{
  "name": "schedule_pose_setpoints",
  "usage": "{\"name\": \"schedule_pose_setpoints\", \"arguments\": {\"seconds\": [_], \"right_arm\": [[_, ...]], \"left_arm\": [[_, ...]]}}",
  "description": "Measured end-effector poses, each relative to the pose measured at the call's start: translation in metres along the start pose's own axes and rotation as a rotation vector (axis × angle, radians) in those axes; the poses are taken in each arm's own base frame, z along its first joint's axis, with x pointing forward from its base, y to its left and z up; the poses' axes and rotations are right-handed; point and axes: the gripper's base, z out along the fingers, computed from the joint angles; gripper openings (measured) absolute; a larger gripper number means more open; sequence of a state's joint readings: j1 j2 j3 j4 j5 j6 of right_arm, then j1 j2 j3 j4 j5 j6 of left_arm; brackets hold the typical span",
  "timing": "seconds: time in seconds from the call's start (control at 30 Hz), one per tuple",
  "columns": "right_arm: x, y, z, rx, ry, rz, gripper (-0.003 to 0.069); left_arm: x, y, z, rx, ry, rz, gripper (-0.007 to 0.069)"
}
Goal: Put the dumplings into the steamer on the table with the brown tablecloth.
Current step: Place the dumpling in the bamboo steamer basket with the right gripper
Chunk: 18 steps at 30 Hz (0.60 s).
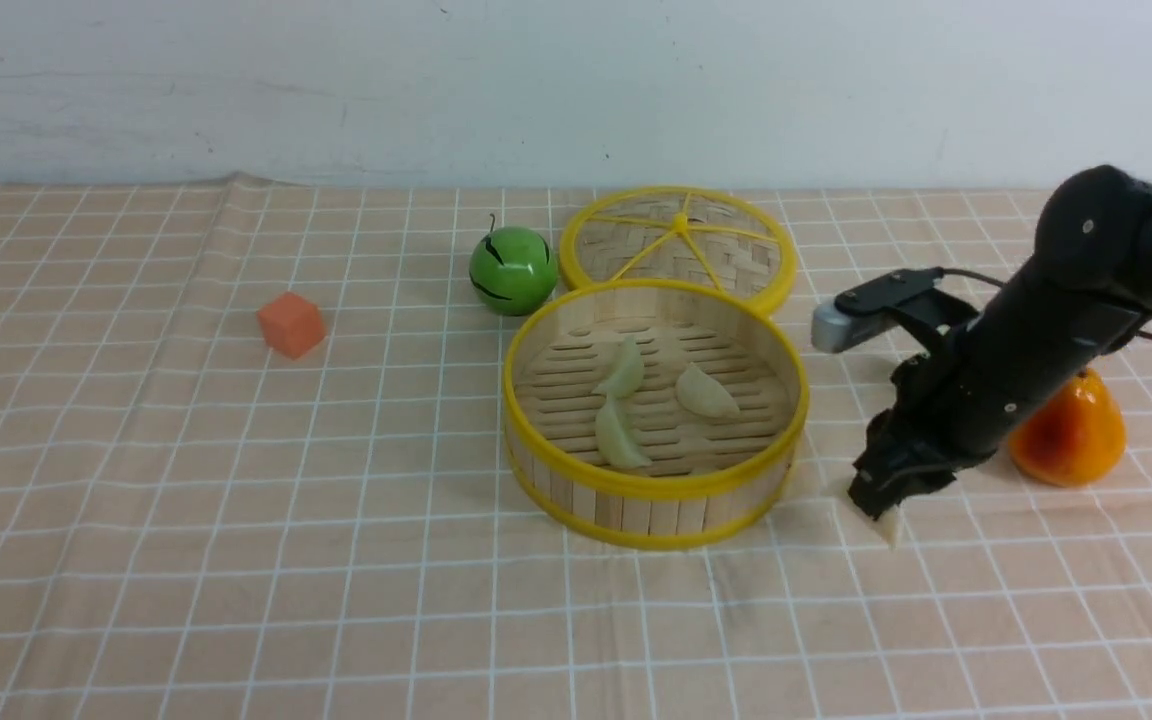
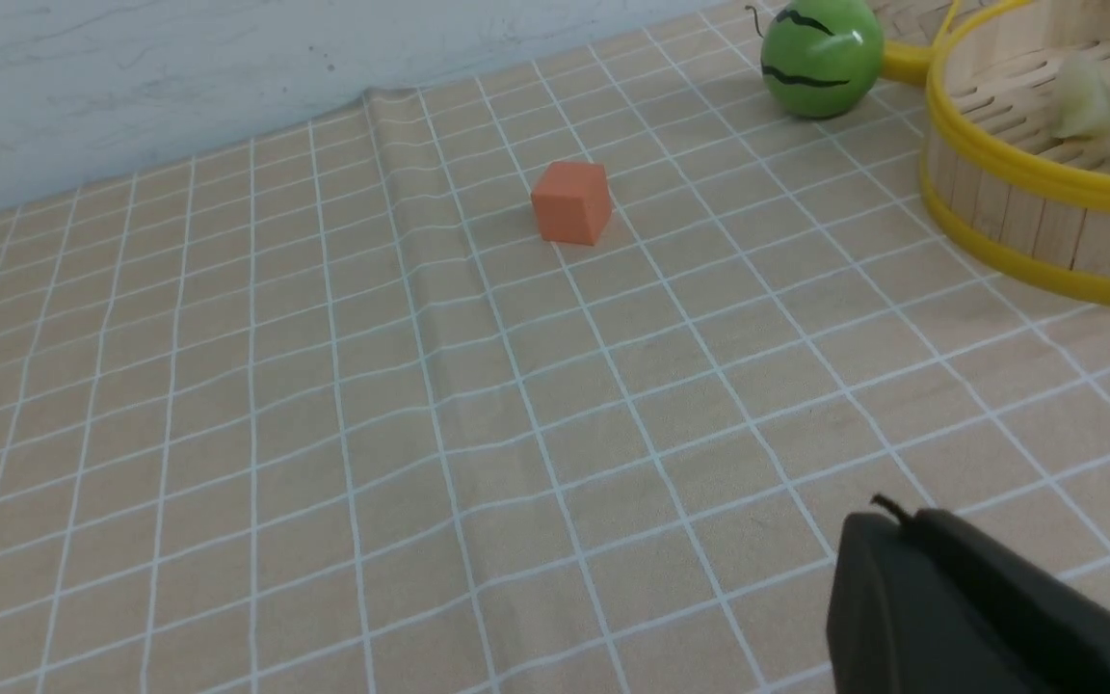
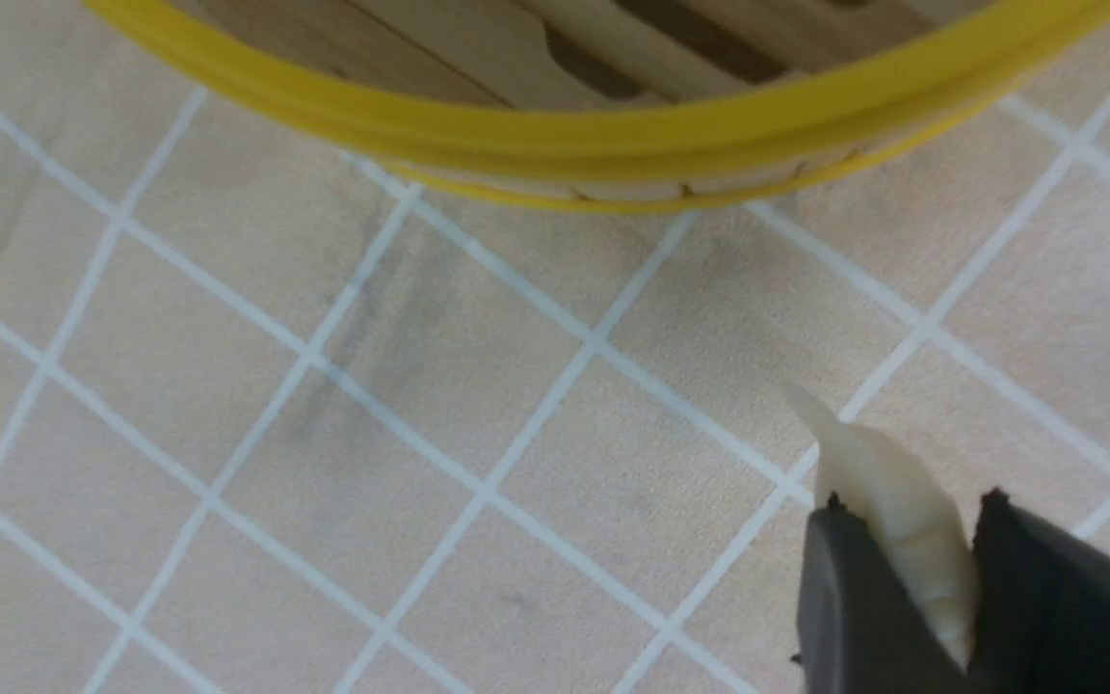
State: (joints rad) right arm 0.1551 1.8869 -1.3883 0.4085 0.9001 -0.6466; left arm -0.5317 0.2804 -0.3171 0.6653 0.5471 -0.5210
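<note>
Held dumpling (image 3: 887, 472): your right gripper (image 3: 913, 503) has its fingers pinched close on it, low over the brown tablecloth (image 1: 236, 500), just right of the steamer (image 1: 656, 490).
Axis: lengthwise along the fingers, with the pointed end past the tips, aimed down at the cloth.
Dumplings (image 1: 706, 392): four; three lie on the steamer's slats, one is in your grip.
Left gripper (image 2: 950, 598): fingers closed together, well left of the steamer.
Others: one lid (image 1: 678, 245), one green ball (image 1: 512, 270), one orange cube (image 1: 291, 324), one orange fruit (image 1: 1071, 435).
</note>
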Motion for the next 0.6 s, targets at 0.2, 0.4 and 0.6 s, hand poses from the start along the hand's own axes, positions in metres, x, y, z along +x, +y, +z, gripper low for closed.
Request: {"name": "schedule_pose_setpoints", "arguments": {"seconds": [0.2, 0.4, 0.6], "right_arm": [[-0.029, 0.023, -0.047, -0.078, -0.247, 0.028, 0.0158], [-0.056, 0.046, -0.026, -0.183, -0.442, -0.066, 0.0158], [-0.057, 0.037, 0.039, -0.192, -0.402, -0.052, 0.0158]], "left_arm": [[0.000, 0.000, 0.000, 0.002, -0.001, 0.001, 0.0004], [0.000, -0.001, 0.000, 0.005, -0.007, 0.001, 0.0006], [0.000, -0.001, 0.000, 0.005, -0.007, 0.001, 0.0011]]}}
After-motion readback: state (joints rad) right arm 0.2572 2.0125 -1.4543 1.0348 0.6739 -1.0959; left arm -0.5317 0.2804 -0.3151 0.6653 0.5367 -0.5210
